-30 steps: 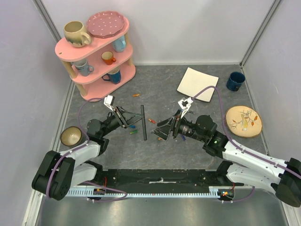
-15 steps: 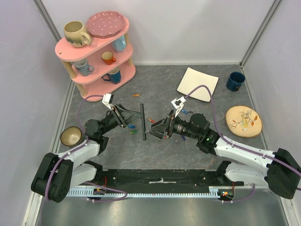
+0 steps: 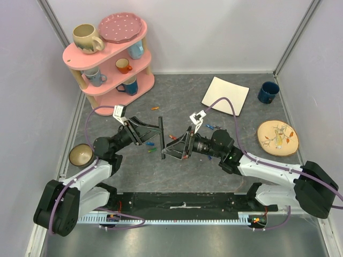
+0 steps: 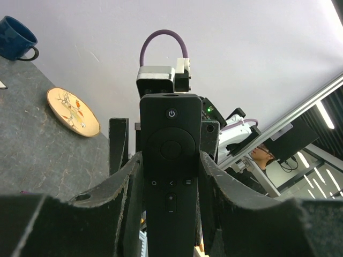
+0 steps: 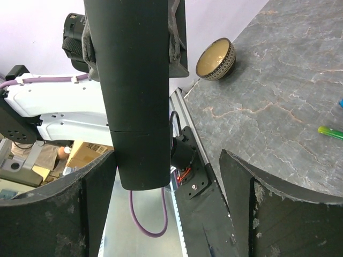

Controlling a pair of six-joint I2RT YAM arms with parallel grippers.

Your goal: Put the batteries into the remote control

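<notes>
- Plainly, the remote [image 3: 162,138] was held up off the desk [image 3: 177,176], between the two arms. The left fingers [image 4: 124,184] were clamped on its two long edges.
- The right fingers [image 5: 268,214] were apart, straddling the remote's free end. One sat just beside its edge and the other stood well clear. I could not tell whether the near one touched.
- The batteries [image 3: 172,137] lay loose on the desk, scattered near and under the arms. Neither pair of fingers held one.
- As I judged it, the remote looked light, stiff and smooth-skinned, so probably slippery. A grip across the narrow sides, as it was held, seemed soundest, since it left the back free.
- The batteries looked small, hard and apt to roll. Taking one across its middle seemed best.
- Only the left wrist view showed the button face, turned toward that camera, and the clamp on both edges.
- Only the right wrist view showed the plain back, with a fine seam across it that was probably the cover's edge. It also showed a green battery [image 5: 331,131] on the desk beyond.
- Only the top view showed how the batteries were spread.
- The right wrist view showed that the recess looked closed.
</notes>
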